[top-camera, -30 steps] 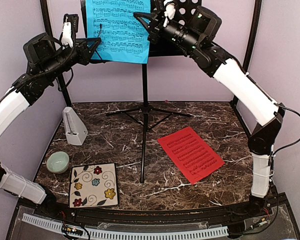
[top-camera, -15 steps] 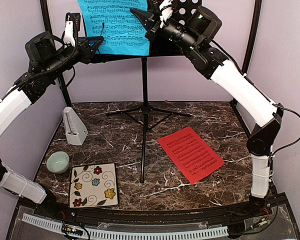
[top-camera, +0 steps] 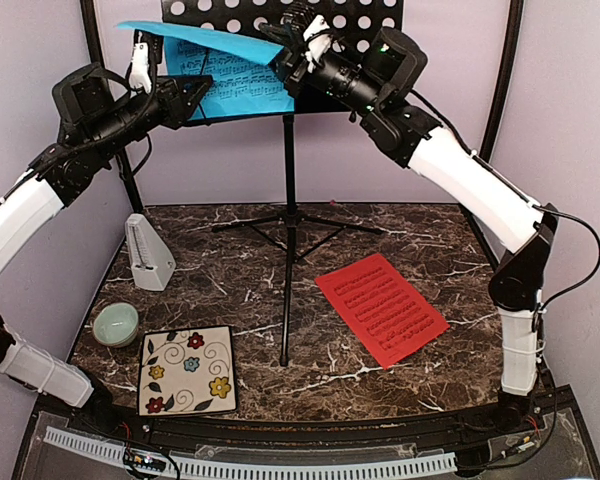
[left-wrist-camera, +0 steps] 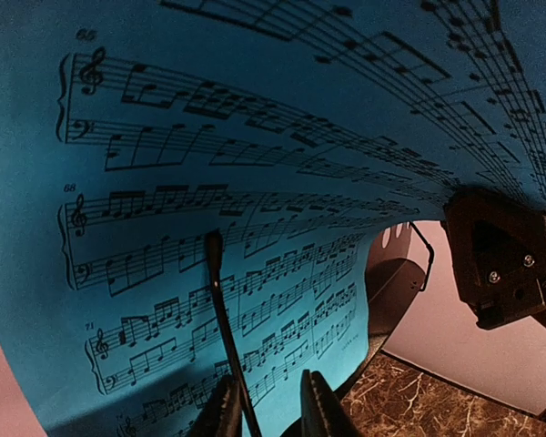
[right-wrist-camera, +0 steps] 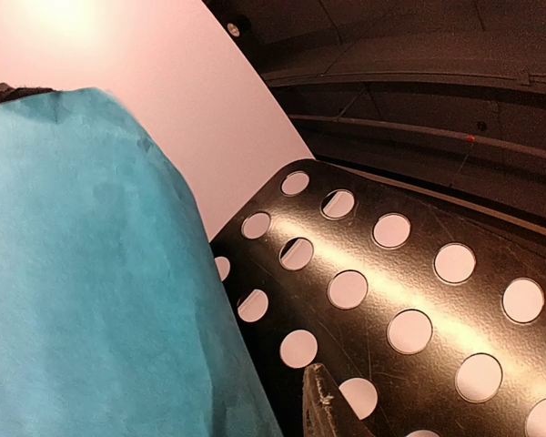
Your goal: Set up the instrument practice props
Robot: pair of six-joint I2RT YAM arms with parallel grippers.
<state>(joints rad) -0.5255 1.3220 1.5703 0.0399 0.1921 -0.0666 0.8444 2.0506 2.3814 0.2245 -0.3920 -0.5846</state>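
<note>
Blue sheet (top-camera: 230, 78) droops before the music stand (top-camera: 380, 15), left tool (top-camera: 200, 90) and right tool (top-camera: 280, 38) at its edges; neither grip can be told.

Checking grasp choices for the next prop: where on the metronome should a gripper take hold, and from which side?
The metronome stands upright and tapers to a narrow top, so fingers high would probably slide off. Come down from above and close low across its wider base, on two opposite faces; the green bowl sits in front.
</note>
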